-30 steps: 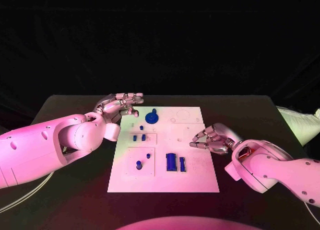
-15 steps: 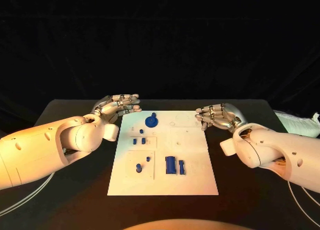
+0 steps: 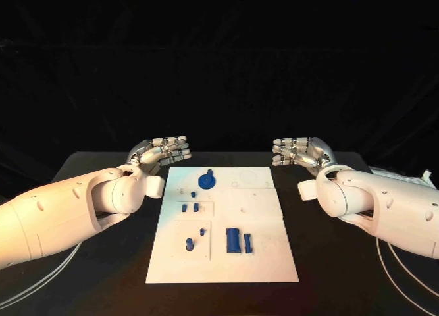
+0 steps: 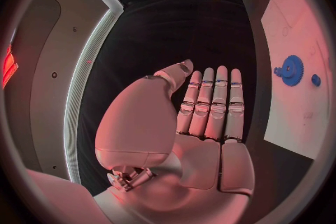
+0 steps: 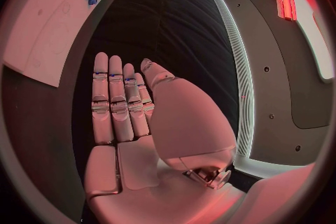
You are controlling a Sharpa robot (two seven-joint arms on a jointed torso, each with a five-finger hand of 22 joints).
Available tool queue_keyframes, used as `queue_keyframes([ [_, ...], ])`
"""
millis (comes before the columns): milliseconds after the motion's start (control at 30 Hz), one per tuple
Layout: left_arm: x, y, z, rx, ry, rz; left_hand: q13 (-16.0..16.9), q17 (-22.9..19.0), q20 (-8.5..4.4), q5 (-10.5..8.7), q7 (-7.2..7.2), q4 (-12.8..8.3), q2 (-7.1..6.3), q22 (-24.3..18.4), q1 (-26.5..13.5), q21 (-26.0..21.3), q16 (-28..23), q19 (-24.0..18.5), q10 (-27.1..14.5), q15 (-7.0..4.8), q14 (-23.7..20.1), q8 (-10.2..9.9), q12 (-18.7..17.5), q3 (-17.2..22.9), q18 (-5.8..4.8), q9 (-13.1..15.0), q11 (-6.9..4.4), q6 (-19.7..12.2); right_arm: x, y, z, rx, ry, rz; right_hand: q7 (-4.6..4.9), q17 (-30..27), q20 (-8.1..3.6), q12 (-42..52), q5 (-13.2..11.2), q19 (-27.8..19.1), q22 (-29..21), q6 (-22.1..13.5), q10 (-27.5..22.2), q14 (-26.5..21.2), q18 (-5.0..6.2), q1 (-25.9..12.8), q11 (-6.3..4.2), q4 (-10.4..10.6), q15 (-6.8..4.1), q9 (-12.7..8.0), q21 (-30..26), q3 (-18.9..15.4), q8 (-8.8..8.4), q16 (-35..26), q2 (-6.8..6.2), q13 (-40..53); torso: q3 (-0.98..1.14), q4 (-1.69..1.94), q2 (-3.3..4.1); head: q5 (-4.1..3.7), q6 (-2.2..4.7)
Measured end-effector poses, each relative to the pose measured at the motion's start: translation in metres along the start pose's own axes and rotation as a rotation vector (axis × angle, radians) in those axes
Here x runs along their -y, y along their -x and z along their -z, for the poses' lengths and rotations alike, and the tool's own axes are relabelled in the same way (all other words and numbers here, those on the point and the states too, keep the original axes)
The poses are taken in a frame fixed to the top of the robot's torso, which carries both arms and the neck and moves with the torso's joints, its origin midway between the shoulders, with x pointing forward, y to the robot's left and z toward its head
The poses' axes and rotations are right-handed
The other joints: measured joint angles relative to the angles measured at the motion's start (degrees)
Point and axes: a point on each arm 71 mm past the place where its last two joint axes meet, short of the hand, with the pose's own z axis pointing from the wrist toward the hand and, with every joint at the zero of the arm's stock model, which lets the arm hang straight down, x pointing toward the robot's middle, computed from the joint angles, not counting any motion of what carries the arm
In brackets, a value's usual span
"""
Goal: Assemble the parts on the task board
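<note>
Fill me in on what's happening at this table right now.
A two-armed robot is set up to assemble small blue parts on the white task board, but at this moment it handles nothing. The left hand and the right hand are both raised off the board at its far corners, fingers straight, palms empty. On the board sit a blue gear near the far end, several small blue pegs in the middle, and two blue rectangular blocks nearer the robot.

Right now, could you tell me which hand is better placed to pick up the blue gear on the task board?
Probably the left hand: it hangs open just beside the board's far-left corner, near the blue gear. The right hand, also open, sits across the task board.
</note>
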Motion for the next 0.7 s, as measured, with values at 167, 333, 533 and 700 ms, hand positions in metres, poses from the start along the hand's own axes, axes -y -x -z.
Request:
queue_keyframes([
  [167,0.0,0.002,-0.003,0.022,-0.009,-0.006,0.0,-0.05,0.0,0.0,0.0,0.0,0.0,-0.27,0.0,0.0,-0.42,0.0,0.0,0.2,0.2,0.0,0.0,0.0,0.0,0.0,0.0,0.0,0.0,0.001,-0.004,-0.005,0.013,-0.016,0.01,-1.42,-0.08,0.0,0.0,0.68,-1.28,0.38,0.33,0.67,0.01,-0.16,0.14,-0.03,-0.08,-0.56,-0.88,0.51,0.0,-0.76,-0.13,-1.46,0.02,-0.09,-0.09,0.08,0.15],
  [333,-0.001,0.002,-0.002,0.026,-0.006,-0.007,-1.64,-1.99,-2.15,-1.25,-1.46,0.05,1.24,-3.41,-11.62,-1.86,-2.06,-7.38,-9.66,-0.66,-8.47,-2.08,-1.82,-4.16,-0.78,-1.75,-1.39,-8.93,0.0,0.0,-0.003,-0.004,0.011,-0.018,-1.36,-3.03,-1.44,-1.62,-1.94,-8.71,-3.45,-7.96,-9.39,-9.65,-0.81,-12.95,-0.9,-1.92,-1.76,-1.65,-2.5,-1.39,-1.76,-3.14,1.51,-3.17,0.03,-0.1,-0.13,0.1,0.32],
  [533,-0.01,-0.009,0.004,0.027,0.008,-0.004,-2.86,-3.42,-4.97,-2.91,-3.59,0.17,4.39,-7.32,-26.0,-3.0,-4.05,-16.44,-21.36,-2.55,-19.39,-3.21,-2.97,-9.09,-2.33,-3.06,-3.12,-19.99,-0.001,-0.024,0.006,-0.025,0.005,-0.049,-3.26,-4.93,-3.26,-2.71,-4.1,-21.25,-6.08,-19.02,-22.28,-23.36,-2.26,-28.51,-3.91,-3.64,-3.11,-4.84,-4.19,-3.84,-2.89,-4.53,2.86,-4.41,0.24,-0.15,-0.77,0.24,2.14],
  [700,-0.019,-0.025,0.014,0.045,0.012,-0.018,-3.27,-3.91,-6.89,-5.78,-5.04,0.23,5.88,-10.02,-35.88,-3.23,-5.43,-22.63,-29.38,-5.34,-26.88,-3.78,-3.15,-12.49,-3.18,-3.49,-5.32,-27.53,-0.004,-0.056,0.019,-0.031,0.002,-0.098,-4.9,-6.42,-5.1,-3.03,-5.54,-29.68,-7.85,-26.49,-31.0,-32.63,-3.15,-39.04,-5.53,-4.1,-3.56,-6.29,-6.82,-5.65,-3.33,-5.04,3.26,-4.82,0.65,-0.26,-1.92,0.46,4.96],
])
